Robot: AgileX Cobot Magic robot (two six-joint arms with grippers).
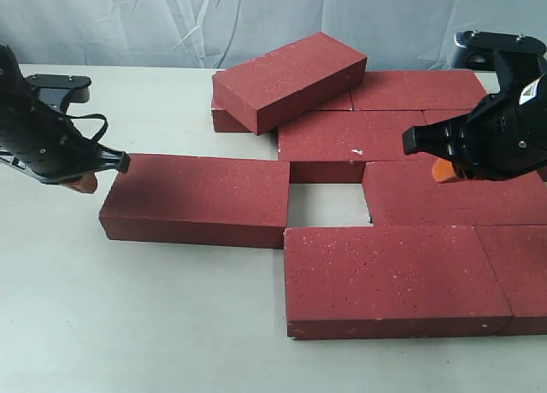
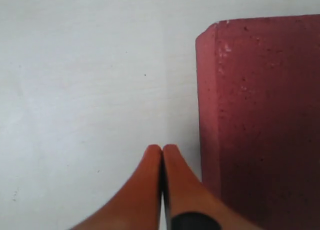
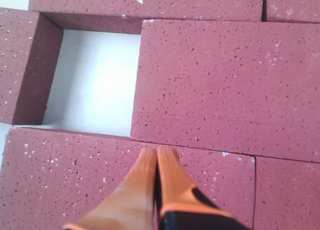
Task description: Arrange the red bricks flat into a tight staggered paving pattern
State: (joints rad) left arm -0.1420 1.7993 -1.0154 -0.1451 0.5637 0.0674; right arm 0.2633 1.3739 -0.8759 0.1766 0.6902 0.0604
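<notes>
The red bricks (image 1: pixel 402 196) lie flat in rows across the centre and right of the exterior view. Their long axes run left to right, and the joints are offset from row to row. The left brick (image 1: pixel 197 201) lies at centre left with its long axis also left to right. Its right end borders a square gap (image 1: pixel 329 205) of bare desk (image 1: pixel 128 325) in the middle row. A tilted brick (image 1: pixel 291 79) rests askew on the back row at upper centre, its long axis running from lower left to upper right. Open desk spreads to the left and lower left of the bricks.

The left gripper (image 1: pixel 84 184) is closed on nothing, its orange fingers (image 2: pixel 145 190) pressed together. It sits just beside the left brick's left end; whether it touches cannot be told. The right gripper (image 1: pixel 442 171) is likewise closed and empty. It hangs above the bricks just right of the gap.
</notes>
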